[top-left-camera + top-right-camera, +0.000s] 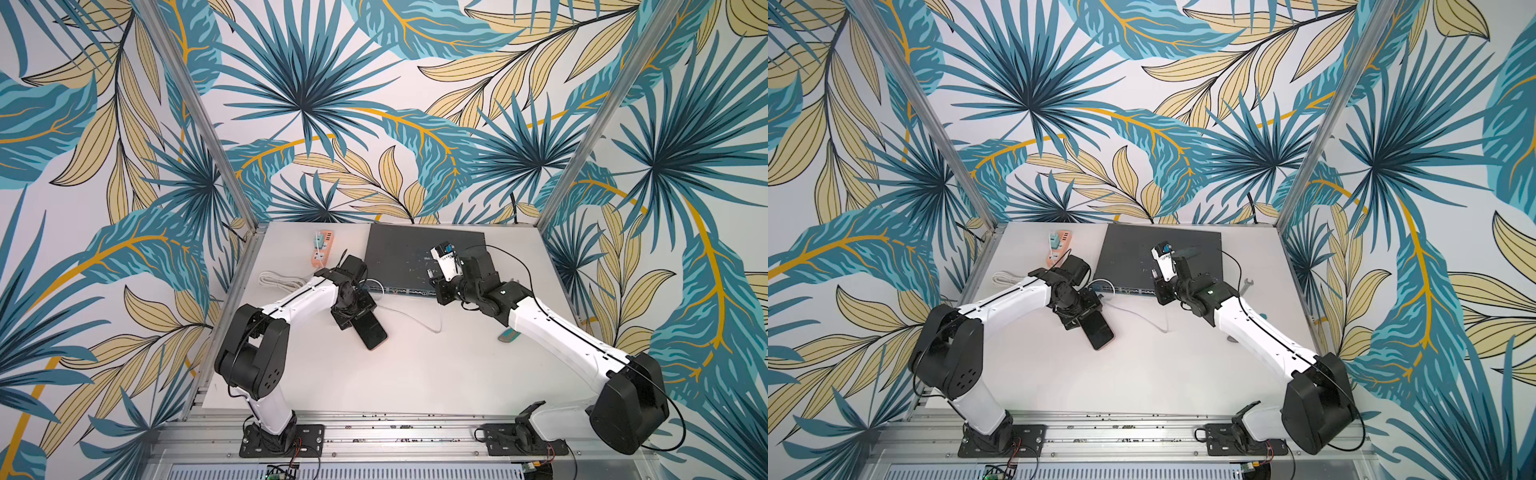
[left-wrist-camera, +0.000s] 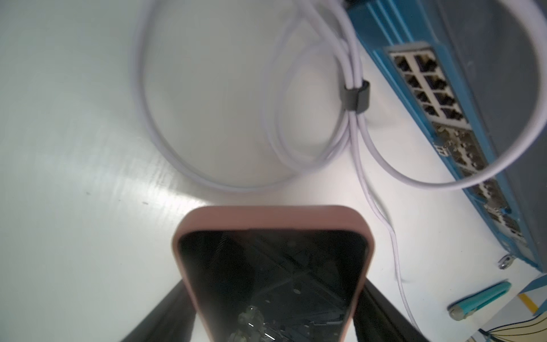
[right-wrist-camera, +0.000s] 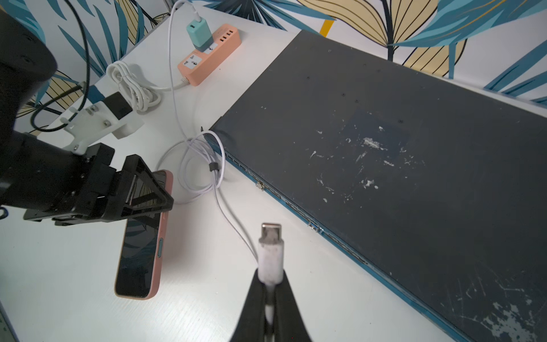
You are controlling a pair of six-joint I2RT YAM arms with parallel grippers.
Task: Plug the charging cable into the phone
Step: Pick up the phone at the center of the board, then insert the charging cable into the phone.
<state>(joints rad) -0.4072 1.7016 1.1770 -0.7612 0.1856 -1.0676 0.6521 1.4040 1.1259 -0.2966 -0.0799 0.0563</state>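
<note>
**Phone braced, plug held ready, the two well apart**

The left end effector [image 3: 148, 192] straddles the phone [image 3: 139, 251] across its width near the end closest to the network switch [image 3: 370, 148], with a finger against each pink edge. It looks like a clamping hold meant to keep the phone from sliding when the plug is pushed in. The phone lies screen up, low over the counter [image 3: 74, 296]. Whether it rests flat or is lifted slightly I cannot tell.

The right end effector [image 3: 270, 284] is clenched on the white boot of the charging cable [image 3: 219, 204], just behind the silver connector tip [image 3: 270, 232]. Gripping that close keeps the tip stiff and aimed. The tip points out ahead, toward the switch rather than the phone.

Behind the grip, the cable trails across the counter into loose loops bound by a dark strap beside the switch's corner. It then runs on toward the teal charger [image 3: 198, 37] in the orange power strip [image 3: 210, 56], so there seems to be slack to spare.

No view shows the charging port. Alignment is the step ahead, and the plug probably needs turning toward the phone's free end.
</note>
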